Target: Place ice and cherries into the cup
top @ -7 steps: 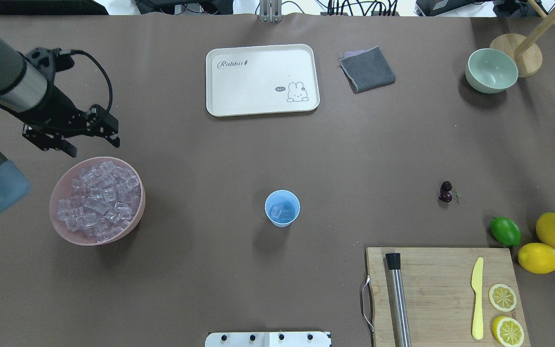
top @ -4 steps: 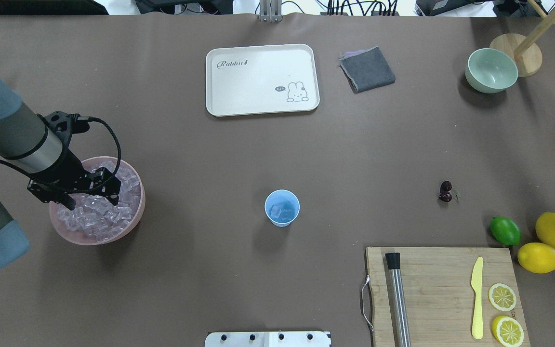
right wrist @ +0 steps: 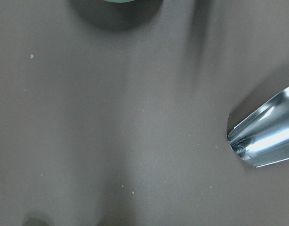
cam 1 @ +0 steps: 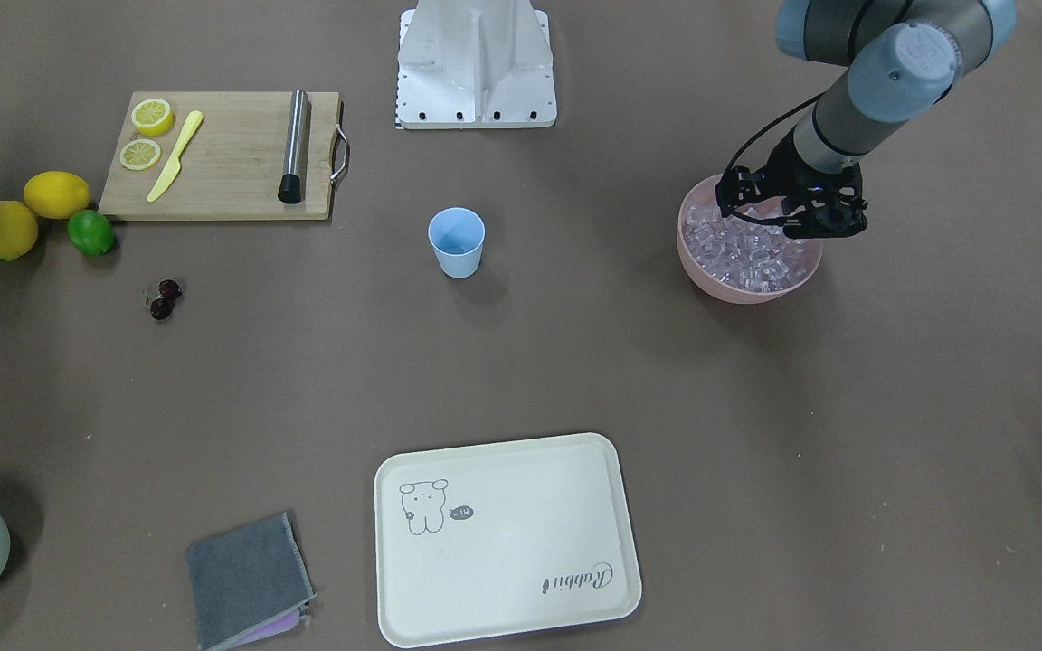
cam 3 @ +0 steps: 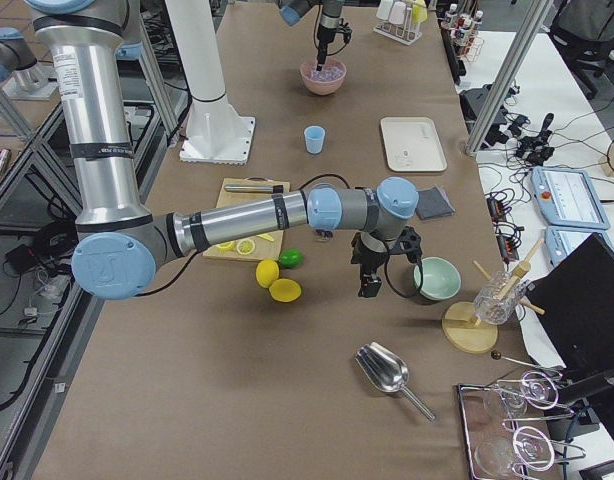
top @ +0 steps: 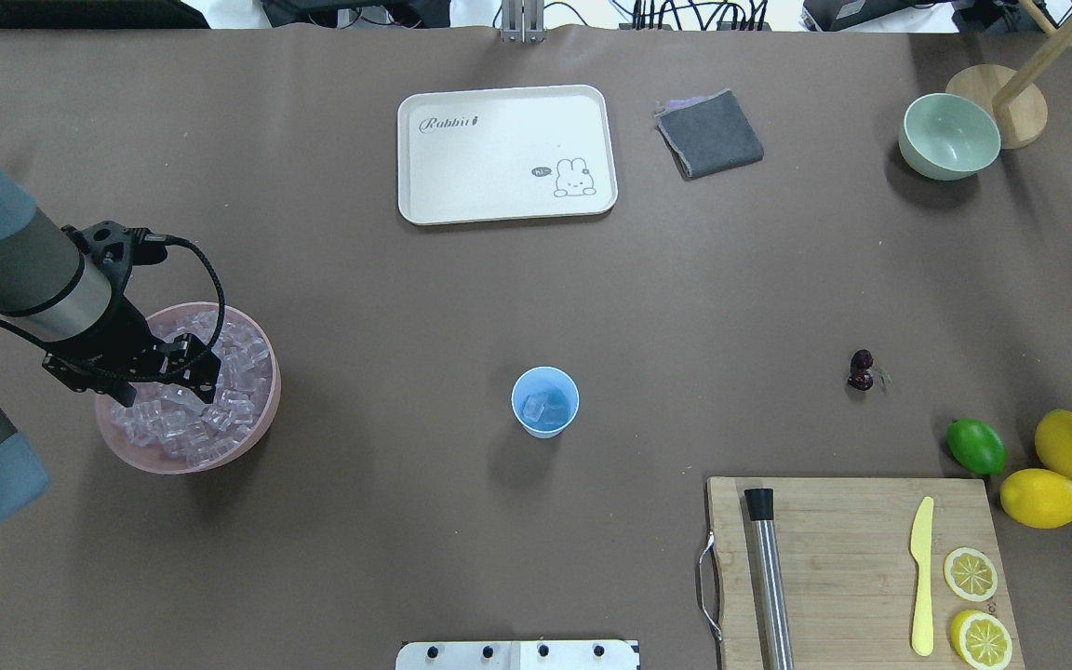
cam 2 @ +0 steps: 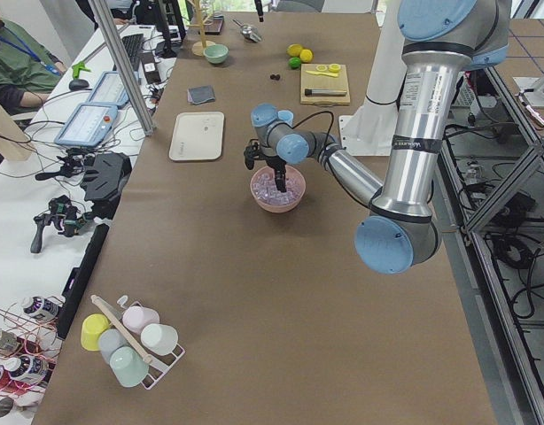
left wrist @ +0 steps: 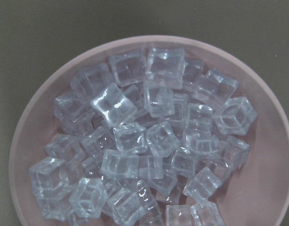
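The ice [left wrist: 149, 141] fills a pink bowl [top: 268, 409], piled as several clear cubes. My left gripper [top: 167, 389] hangs open just over that pile [cam 1: 752, 255] with its fingers spread wide and nothing between them. The light blue cup [top: 545, 402] stands mid-table with a few cubes inside; it is also seen from the front [cam 1: 457, 242]. The cherries [top: 861, 370] lie on the table far to the right, near the lime [top: 976, 446]. My right gripper [cam 3: 367, 288] shows only in the exterior right view and at the top edge of the left one, low over the table by the green bowl; whether it is open or shut I cannot tell.
A white rabbit tray [top: 506, 154] and a grey cloth [top: 709, 133] lie at the back. The pale green bowl [top: 949, 136] is back right. A cutting board [top: 857, 568] holds a muddler, a yellow knife and lemon slices. A metal scoop [right wrist: 264, 141] lies near my right wrist.
My left arm swung from behind the pink bowl to over it and came down onto the ice, then shifted slightly left. The cup, the cherries and the rest stayed put.
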